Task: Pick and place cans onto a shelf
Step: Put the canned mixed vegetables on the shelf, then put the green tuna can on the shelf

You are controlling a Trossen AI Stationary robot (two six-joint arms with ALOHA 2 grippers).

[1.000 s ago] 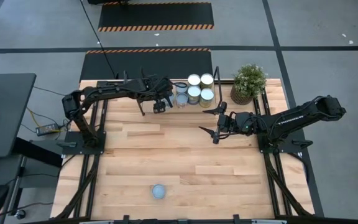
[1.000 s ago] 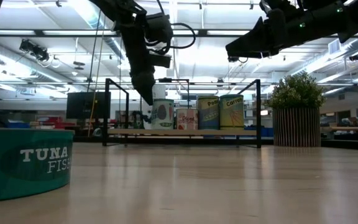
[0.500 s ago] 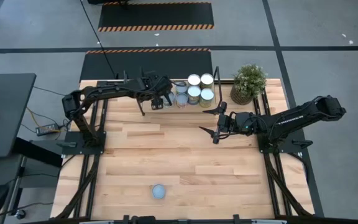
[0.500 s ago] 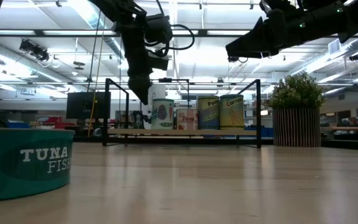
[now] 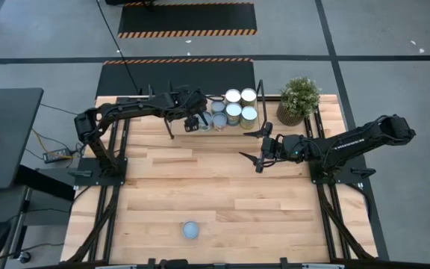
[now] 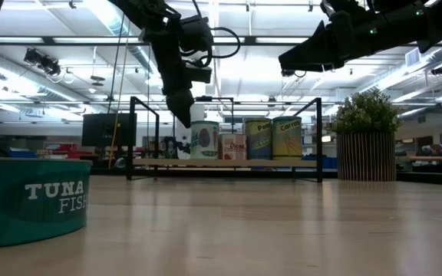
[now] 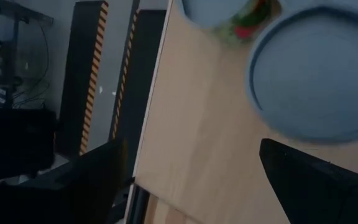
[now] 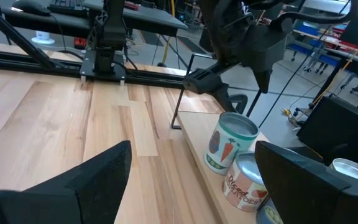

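**Left gripper open above the shelf, one can waiting alone on the table**

The left gripper (image 5: 193, 122) is hovering over the left part of the shelf (image 5: 172, 118), at about 12 o'clock on the table (image 5: 200, 179), its fingers spread wide and grasping nothing. Just to its 3 o'clock side, the cans (image 5: 234, 109) are standing upright in a tight cluster on the shelf board. In the low view the gripper (image 6: 183, 115) is hanging right beside the leftmost can (image 6: 203, 141) of the row, apart from it. The left wrist view is looking down on the round top of a can (image 7: 319, 74) lying beyond the right-hand dark finger.

The right gripper (image 5: 258, 153) is waiting near the table's centre, toward 2 o'clock, its fingers also spread and empty.

A lone can (image 5: 191, 230) is sitting at 6 o'clock near the table's front edge, well apart from the shelf; the low view is showing it as a teal tuna tin (image 6: 29, 201). A potted plant (image 5: 298, 100) is standing at 1 o'clock, beside the shelf's right end.
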